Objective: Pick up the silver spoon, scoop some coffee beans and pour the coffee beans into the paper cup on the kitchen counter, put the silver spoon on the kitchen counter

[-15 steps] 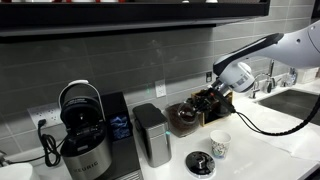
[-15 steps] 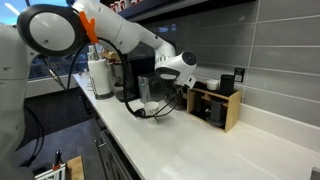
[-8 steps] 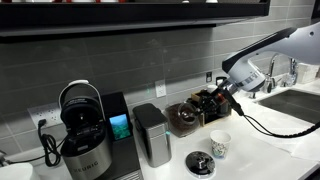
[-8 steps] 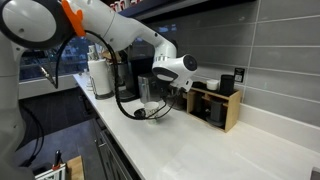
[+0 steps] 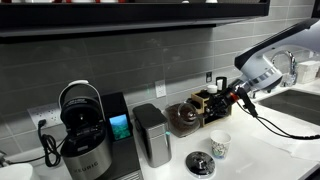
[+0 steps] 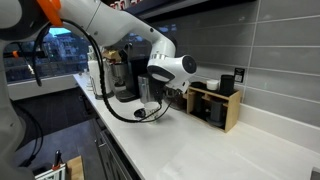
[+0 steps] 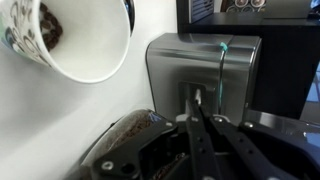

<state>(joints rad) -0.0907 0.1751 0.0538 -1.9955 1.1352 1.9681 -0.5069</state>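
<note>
In the wrist view my gripper (image 7: 197, 103) is shut, and a thin pale sliver of the silver spoon (image 7: 196, 95) shows at the fingertips. Its bowl is hidden. The paper cup (image 7: 75, 40) lies at the upper left with some coffee beans (image 7: 51, 30) inside. The round glass jar of coffee beans (image 7: 128, 138) sits just left of the fingers. In an exterior view my gripper (image 5: 223, 99) hovers above the white kitchen counter (image 5: 260, 150), right of the jar (image 5: 182, 118) and above the cup (image 5: 219, 145).
A grey metal canister (image 5: 152, 134) (image 7: 200, 65) stands left of the jar, and it fills the wrist view ahead of the fingers. A flat black disc (image 5: 200, 163) lies near the cup. A coffee machine (image 5: 82, 135) stands far left, a wooden box (image 6: 215, 104) against the tiled wall.
The arm has drawn back to the right, away from the jar, with the gripper still shut.
</note>
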